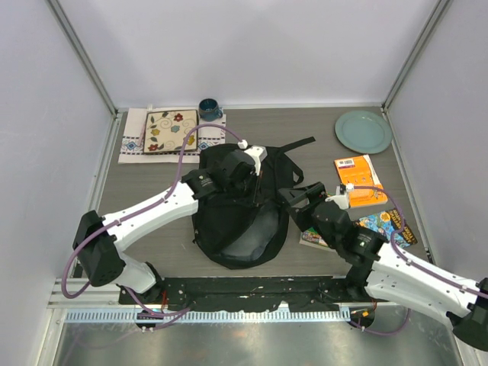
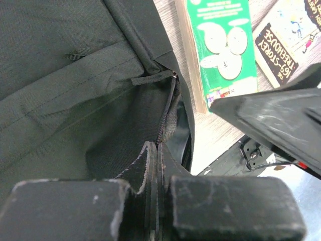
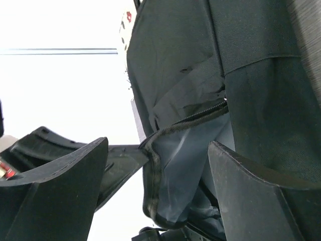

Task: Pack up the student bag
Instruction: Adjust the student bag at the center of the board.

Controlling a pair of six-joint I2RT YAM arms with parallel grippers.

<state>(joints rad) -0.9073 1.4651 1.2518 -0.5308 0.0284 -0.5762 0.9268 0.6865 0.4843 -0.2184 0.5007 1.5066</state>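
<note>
The student bag is a black backpack lying in the middle of the table with its zip opening towards the right. My left gripper is over its upper part. In the left wrist view the left gripper is shut, pinching the bag's zip edge. My right gripper is at the bag's right edge. In the right wrist view it is open, with the lifted rim of the bag and grey lining between its fingers.
A green book and a colourful book lie right of the bag, partly under the right arm. An orange book, a teal plate, a mug and a patterned mat sit further back.
</note>
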